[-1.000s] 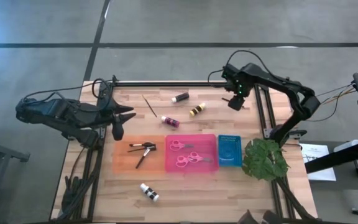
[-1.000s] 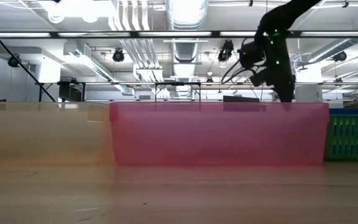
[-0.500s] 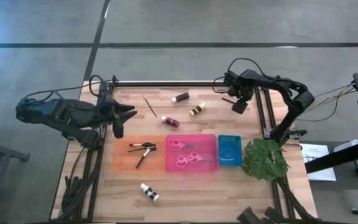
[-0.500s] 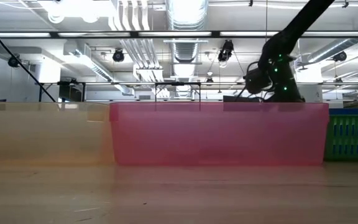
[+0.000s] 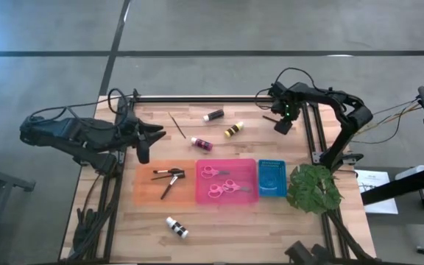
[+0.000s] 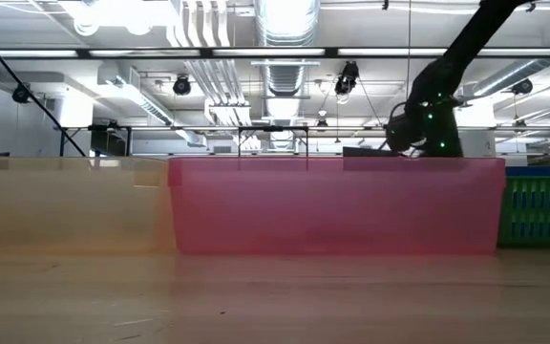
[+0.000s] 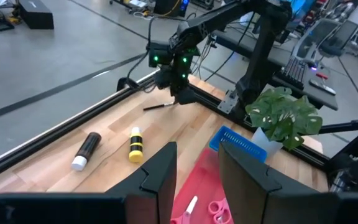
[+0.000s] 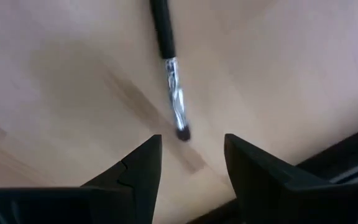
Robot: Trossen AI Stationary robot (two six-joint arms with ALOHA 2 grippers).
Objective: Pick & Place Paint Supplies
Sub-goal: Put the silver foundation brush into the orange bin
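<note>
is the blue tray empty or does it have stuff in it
Empty: the high view shows only the bare grid floor of the blue tray, with nothing inside.

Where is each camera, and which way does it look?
High view: above, looking straight down at the table, both arms.
Low view: at tabletop height, facing the pink tray, right arm behind.
Left wrist view: on the left arm, looking across the table past its own fingers.
Right wrist view: on the right arm, looking down at a brush.
Shared: both wrist views show that brush.
</note>
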